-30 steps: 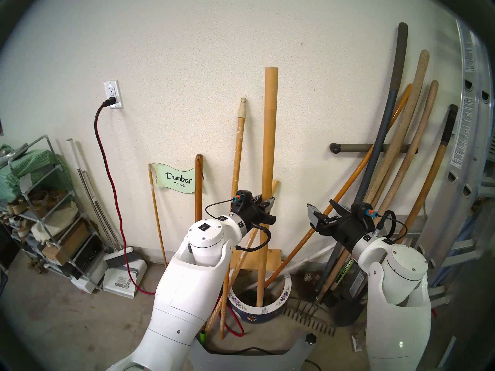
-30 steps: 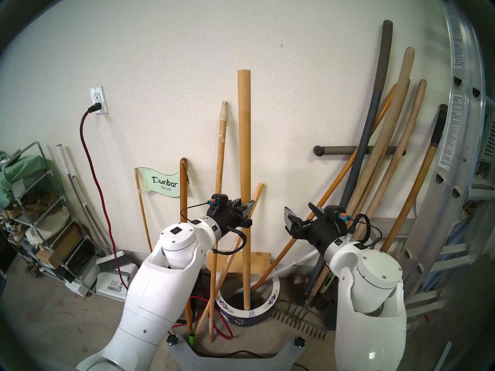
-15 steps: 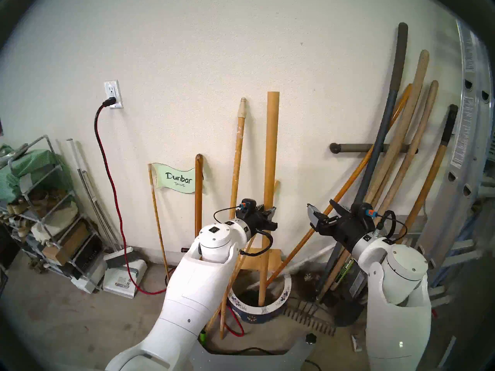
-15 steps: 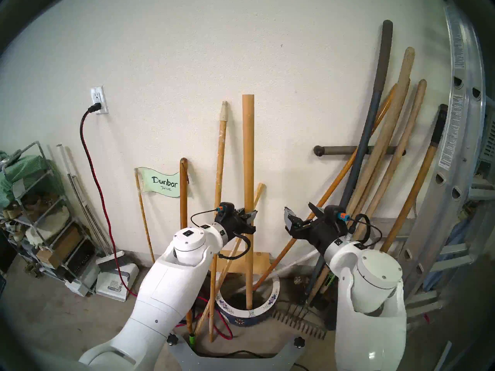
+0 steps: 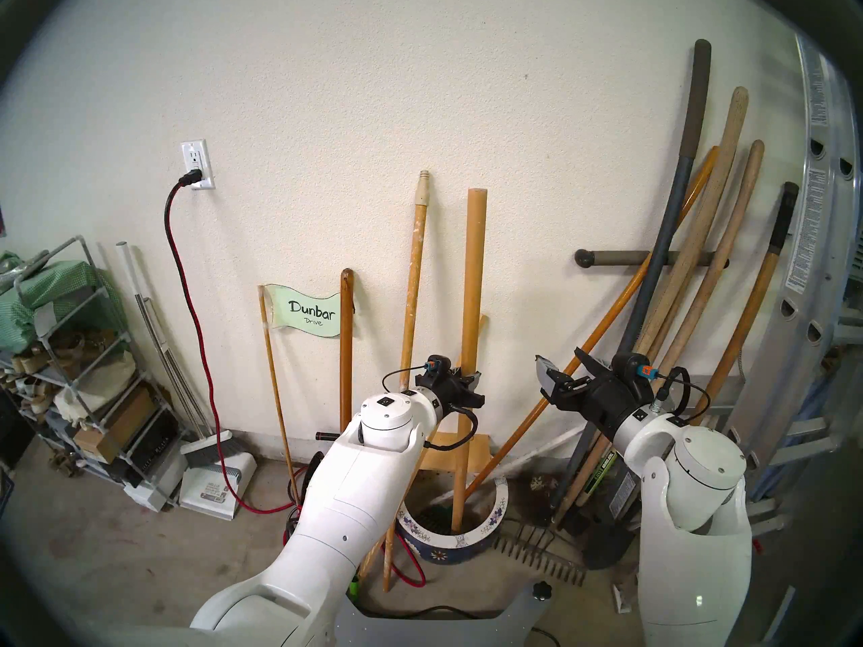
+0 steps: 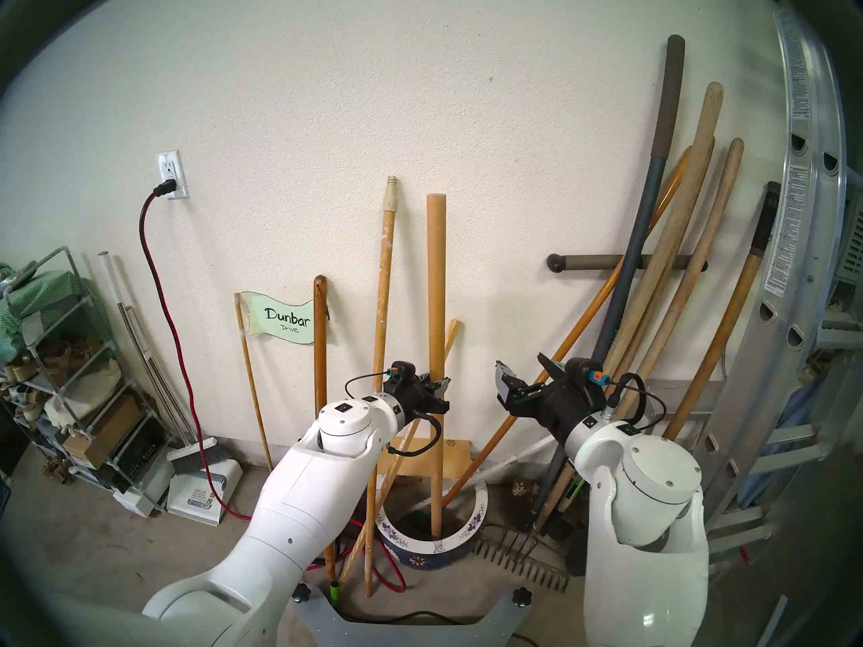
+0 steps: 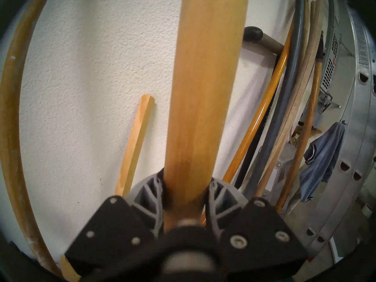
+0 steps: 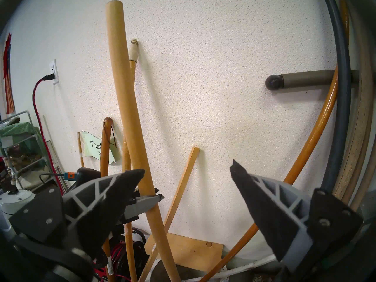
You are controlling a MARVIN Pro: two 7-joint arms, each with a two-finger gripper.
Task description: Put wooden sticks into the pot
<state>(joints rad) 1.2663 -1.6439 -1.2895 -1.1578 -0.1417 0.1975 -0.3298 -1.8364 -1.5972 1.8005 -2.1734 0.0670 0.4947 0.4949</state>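
My left gripper point(image 5: 469, 377) point(image 7: 186, 191) is shut on the plain round dowel point(image 5: 472, 282) point(image 7: 203, 92), holding it nearly upright. The dowel's lower end sits inside the pot point(image 5: 485, 529), a blue pot with a white flowered rim on the floor by the wall. A white-speckled pole with a cream tip point(image 5: 413, 282) leans on the wall left of the dowel, its foot on the floor outside the pot. The thin square slat point(image 7: 135, 145) point(image 8: 183, 186) leans behind the dowel. My right gripper point(image 5: 562, 366) point(image 8: 188, 167) hangs open and empty to the right.
An orange tool handle point(image 5: 560, 389) slants into the pot from the right. More long handles point(image 5: 700, 258) and a ladder point(image 5: 817, 268) crowd the right wall. A rake point(image 5: 537, 562) lies by the pot. The Dunbar Drive sign point(image 5: 310, 312), red cord point(image 5: 187, 305) and shelf rack point(image 5: 70, 352) stand left.
My left gripper has moved down and slightly right with the round dowel, whose top has dropped along the wall and whose foot sits lower in the pot. The right arm has not moved.
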